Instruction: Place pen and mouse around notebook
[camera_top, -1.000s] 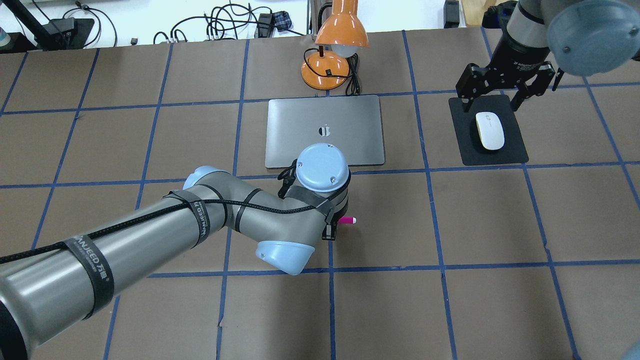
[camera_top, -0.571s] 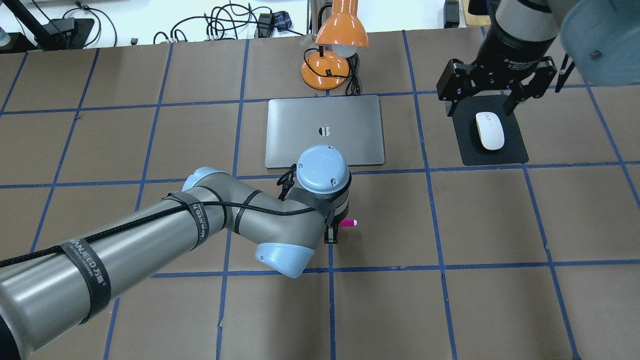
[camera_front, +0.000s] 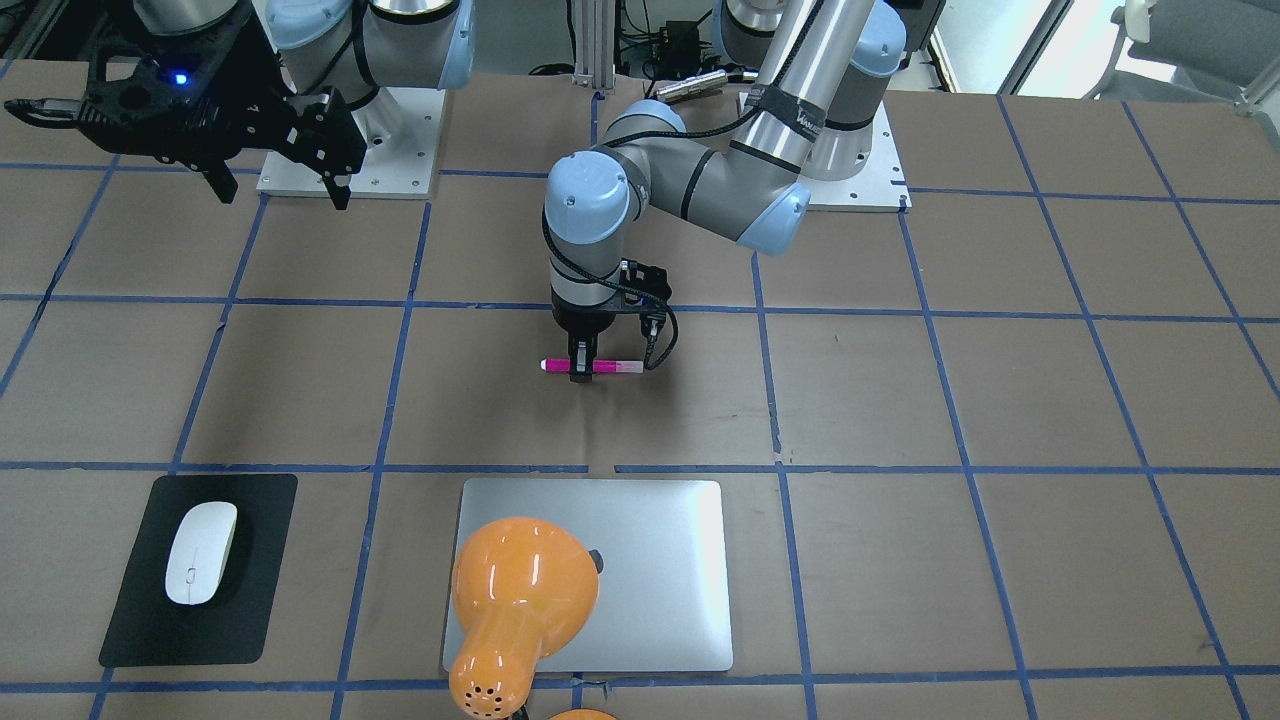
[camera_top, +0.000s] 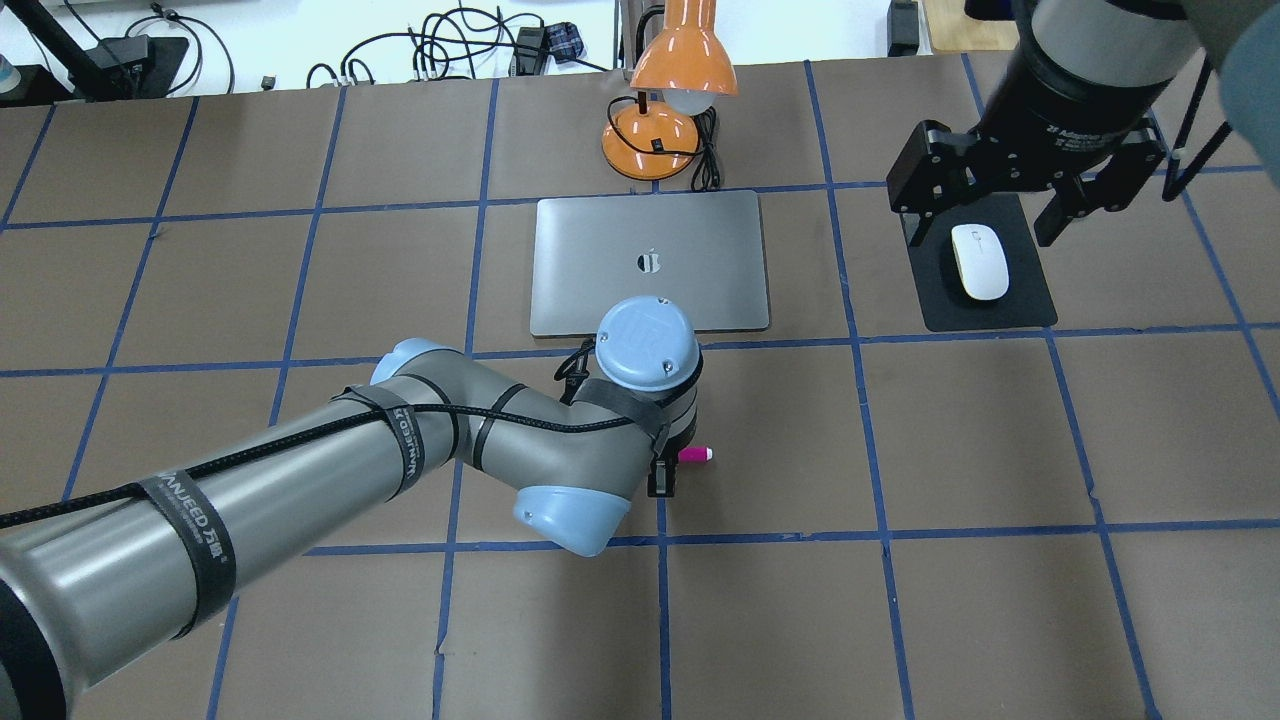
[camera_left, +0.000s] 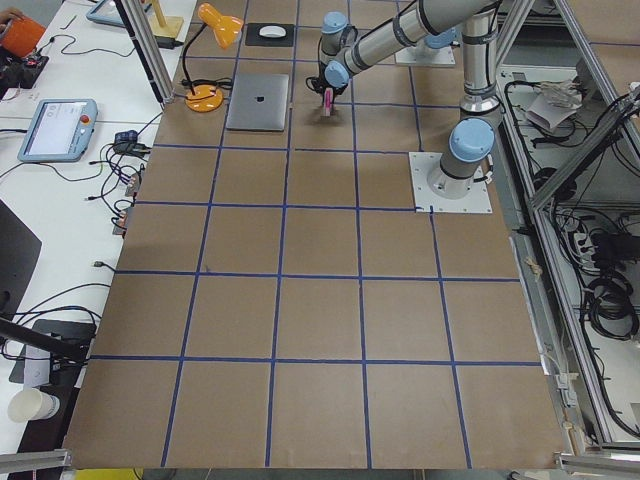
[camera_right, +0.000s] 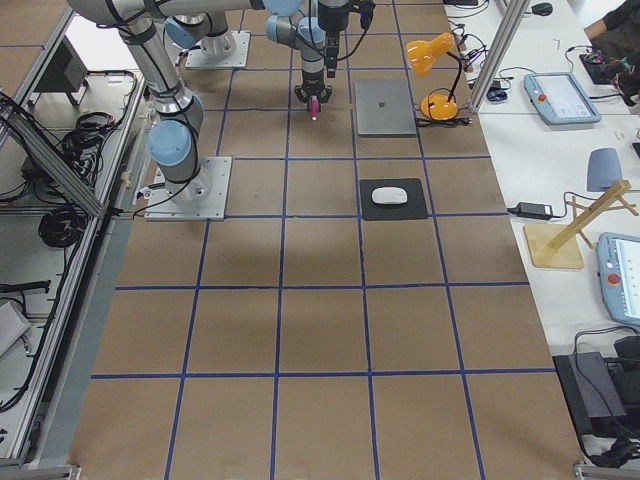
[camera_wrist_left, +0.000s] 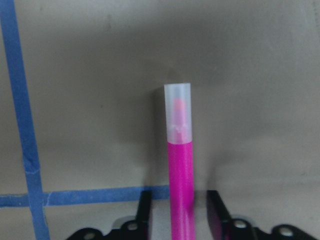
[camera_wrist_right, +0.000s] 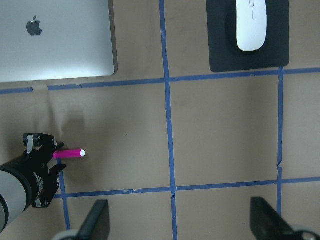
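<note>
The task looks to me hardly half done. The notebook lies shut near the far edge of the bench, about the middle of that edge, with an orange lamp leaning over it. The pen is in the middle of the bench, on the robot's side of the notebook. It lies parallel to the notebook's near edge but is clearly apart from it. I cannot tell whether this is already its final place or only a stop on the way. The mouse rests on a black mat toward the bench's end on the robot's right, well apart from the notebook. I judge this part is not yet begun.

The left gripper stands straight down over the pen with its jaws across the pink body. They are only narrowly open. In the wrist view a thin strip of bench shows between each jaw and the pen, so I think they do not clamp it. The pen seems to lie on the bench.

The right gripper hangs high with the jaws spread wide. It holds nothing and touches nothing. In the overhead view it hangs above the mat's far end.
</note>
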